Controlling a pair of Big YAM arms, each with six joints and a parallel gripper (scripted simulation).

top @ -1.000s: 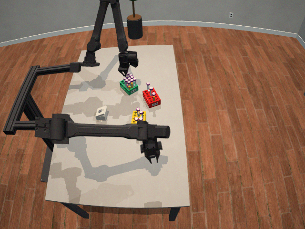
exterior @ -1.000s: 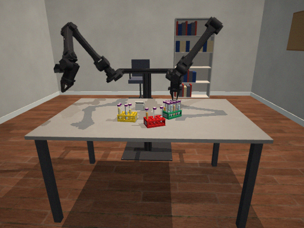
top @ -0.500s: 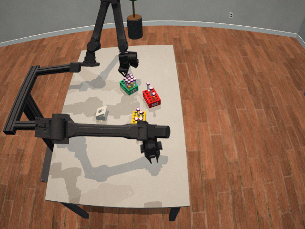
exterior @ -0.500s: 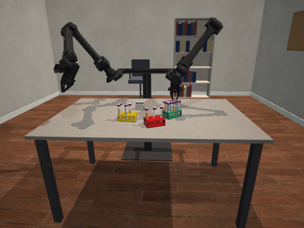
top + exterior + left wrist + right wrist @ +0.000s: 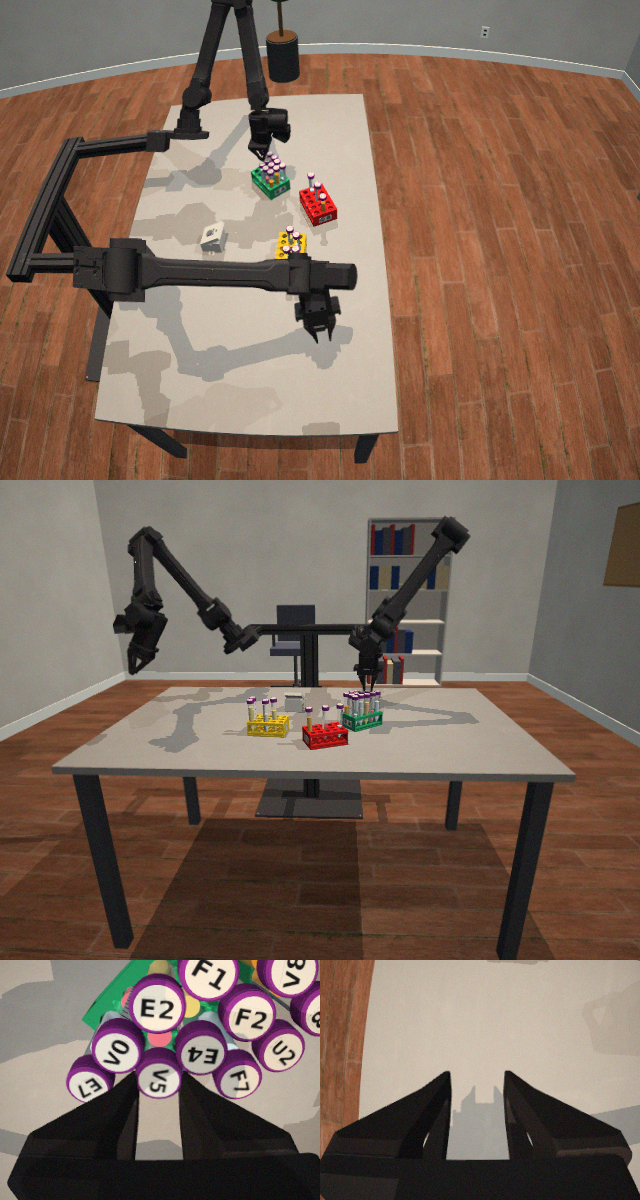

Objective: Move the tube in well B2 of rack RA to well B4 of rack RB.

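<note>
Presently, the left arm's black gripper (image 5: pixel 262 156) (image 5: pixel 367 689) (image 5: pixel 159 1074) stood over the green source rack (image 5: pixel 276 194) (image 5: pixel 363 723) (image 5: pixel 96 1014), above centre in the top view. Its fingers were narrowly apart, closed on the purple-capped tube marked V5 (image 5: pixel 159 1081). Other purple caps crowded around it; I could not tell which one belonged to well B2, the task's tube.

Right arm's black gripper (image 5: pixel 324 339) (image 5: pixel 134 671) (image 5: pixel 477 1074): partly open, nothing between its fingers, raised over the table (image 5: pixel 356 403) (image 5: pixel 320 761), upper left in the exterior view.

The yellow destination rack (image 5: pixel 280 253) (image 5: pixel 267 733) held four capped tubes, partly hidden by the right arm in the top view. The red plastic rack (image 5: pixel 309 212) (image 5: pixel 325 742) held three. A small white box (image 5: pixel 212 238) (image 5: pixel 293 703) sat left of centre in the top view.

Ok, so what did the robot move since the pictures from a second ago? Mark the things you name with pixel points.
Nothing visibly moved. The left gripper (image 5: pixel 261 153) (image 5: pixel 367 687) (image 5: pixel 159 1081) stayed at the green plastic rack (image 5: pixel 267 185) (image 5: pixel 363 724), its fingers around the purple-capped tube marked V5 (image 5: pixel 159 1080); the earlier views are too small to tell whether it just took hold. The right gripper (image 5: pixel 324 341) (image 5: pixel 133 672) (image 5: pixel 477 1081) stayed up, open.
</note>
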